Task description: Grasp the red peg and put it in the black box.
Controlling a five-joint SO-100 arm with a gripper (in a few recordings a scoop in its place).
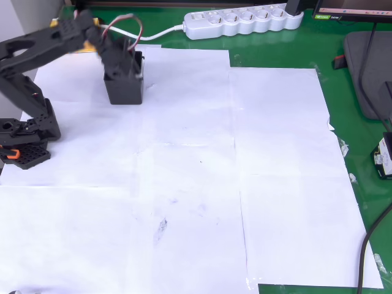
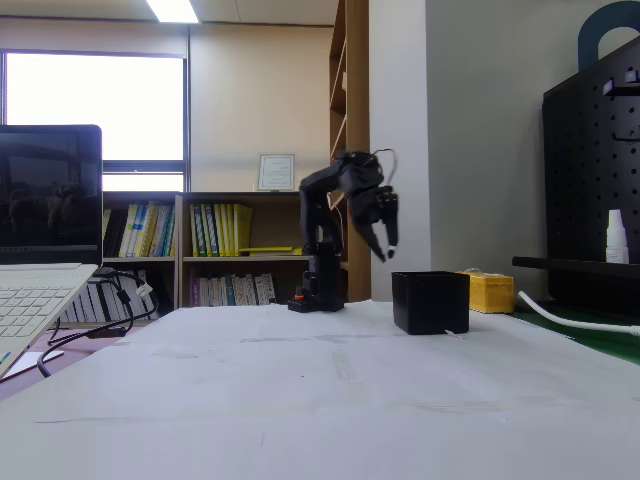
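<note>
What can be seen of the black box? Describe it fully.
The black box is a small, square, open-topped container with tall straight walls, seemingly matte plastic. It stands upright on the white paper near the table's back corner, with a yellow box just behind it in the fixed view. The end effector hangs above and beside it, not touching. Its inside is hidden.
</note>
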